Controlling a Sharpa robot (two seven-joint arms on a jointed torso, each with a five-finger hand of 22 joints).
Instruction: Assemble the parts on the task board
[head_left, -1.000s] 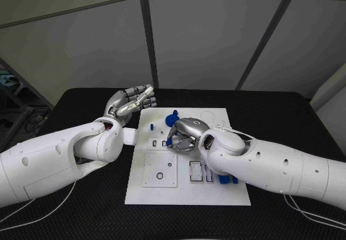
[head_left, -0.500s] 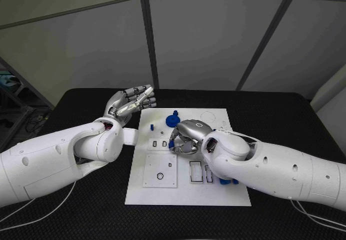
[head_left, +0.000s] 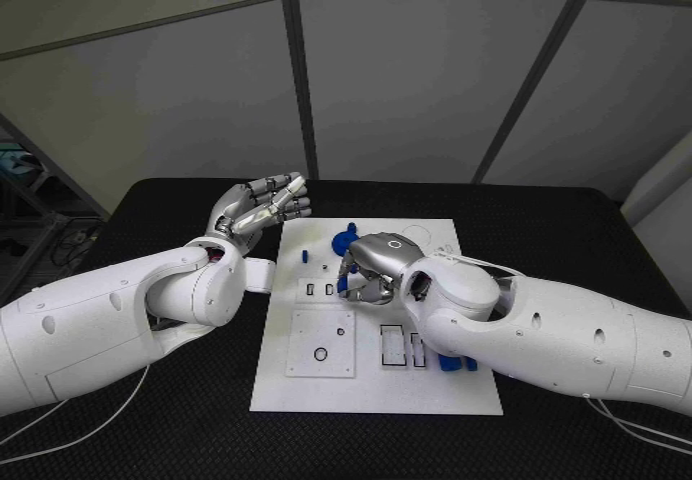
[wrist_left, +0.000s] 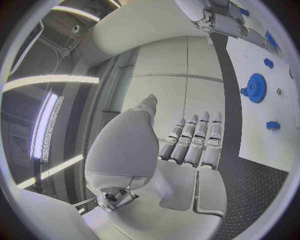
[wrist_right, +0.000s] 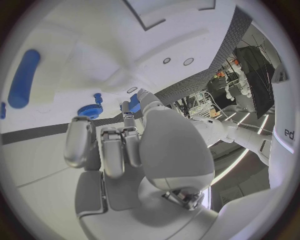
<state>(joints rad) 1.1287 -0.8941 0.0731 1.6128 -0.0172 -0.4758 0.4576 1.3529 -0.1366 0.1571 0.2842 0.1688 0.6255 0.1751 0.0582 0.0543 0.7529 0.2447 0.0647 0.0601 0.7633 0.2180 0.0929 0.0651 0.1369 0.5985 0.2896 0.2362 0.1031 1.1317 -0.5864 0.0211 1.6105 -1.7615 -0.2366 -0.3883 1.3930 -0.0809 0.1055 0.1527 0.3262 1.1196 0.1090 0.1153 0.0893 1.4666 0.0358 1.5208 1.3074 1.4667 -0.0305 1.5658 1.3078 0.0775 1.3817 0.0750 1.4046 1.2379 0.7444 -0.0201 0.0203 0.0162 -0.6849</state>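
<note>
The white task board (head_left: 375, 390) lies mid-table. My right hand (head_left: 378, 268) hangs over its middle with the fingers curled down. Thumb and a finger pinch a small blue part (head_left: 343, 290) just above two small slots (head_left: 309, 290). The right wrist view shows that part (wrist_right: 132, 103) at the fingertips of the right hand (wrist_right: 125, 150), with the blue gear (wrist_right: 90, 110) beyond. My left hand (head_left: 263, 207) is raised off the board's far left corner, fingers straight and empty. In the left wrist view the board (wrist_left: 262, 110) and the gear (wrist_left: 255, 88) lie off to the right of the left hand.
A blue gear (head_left: 342, 240) and a small blue peg (head_left: 304, 254) stand at the board's far side. More blue pieces (head_left: 454, 360) lie beside my right forearm. A raised square plate (head_left: 320, 340) and rectangular slots (head_left: 392, 343) are on the near half. A long blue piece (wrist_right: 24, 77) lies apart.
My right hand has shifted slightly over the small slots, keeping the blue part at its fingertips. The left hand has stayed raised, almost still.
</note>
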